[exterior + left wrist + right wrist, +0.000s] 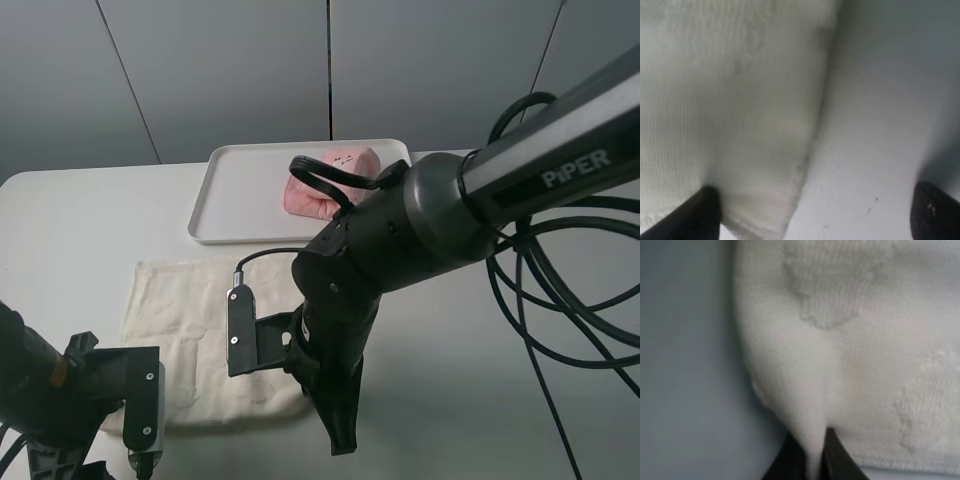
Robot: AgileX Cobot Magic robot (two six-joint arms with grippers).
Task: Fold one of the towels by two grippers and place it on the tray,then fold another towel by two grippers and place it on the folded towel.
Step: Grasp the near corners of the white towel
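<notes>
Cream towel (850,350) fold between right jaws

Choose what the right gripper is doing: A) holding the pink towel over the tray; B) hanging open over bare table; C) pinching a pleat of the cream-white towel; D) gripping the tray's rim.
C: the right gripper is shut on a raised pleat of the cream-white towel, while the pink towel lies folded on the tray.

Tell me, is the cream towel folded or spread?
Spread: cream towel lies flat on the table, a corner pinched by the right gripper.
</notes>
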